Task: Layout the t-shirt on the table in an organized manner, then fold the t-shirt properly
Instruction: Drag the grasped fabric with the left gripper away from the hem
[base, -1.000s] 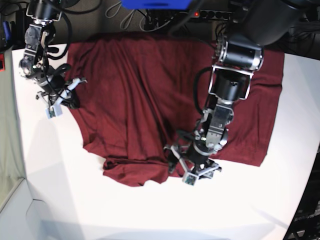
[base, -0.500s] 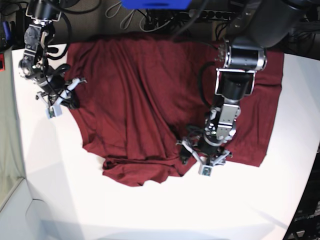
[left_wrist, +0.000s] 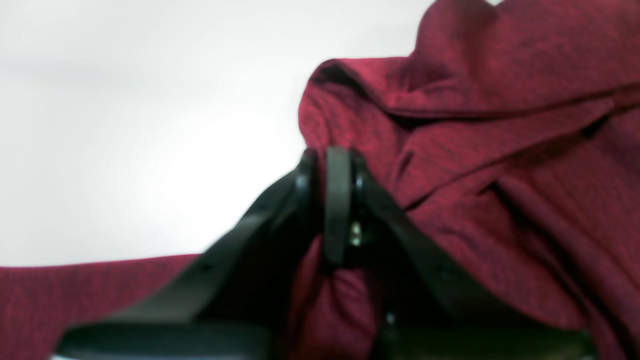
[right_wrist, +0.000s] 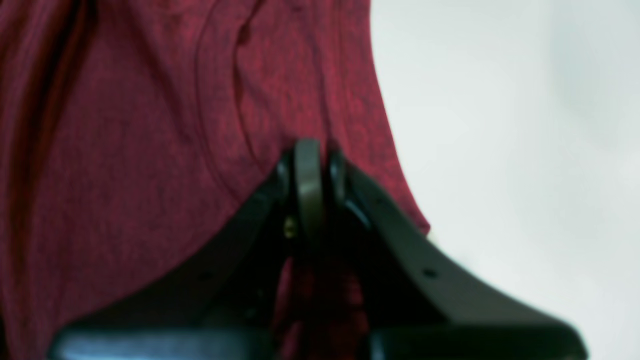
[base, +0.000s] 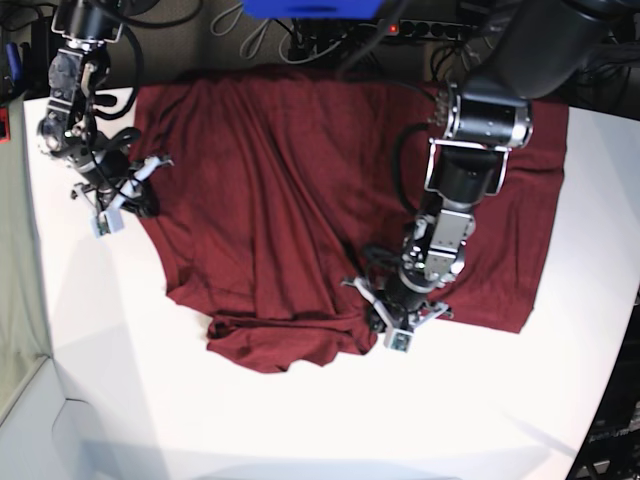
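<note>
Base view, maroon t-shirt (base: 270, 210) rumpled on table (base: 120, 380), both end effectors pinching its fabric

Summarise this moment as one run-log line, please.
left gripper: shut on t-shirt hem | right gripper: shut on t-shirt edge | t-shirt: spread, wrinkled, on table

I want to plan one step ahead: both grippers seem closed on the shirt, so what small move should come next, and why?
Probably the left gripper should draw the hem toward the table's near edge, while the right gripper holds its side. Both pinch the t-shirt, and bunched folds remain along that hem.
</note>
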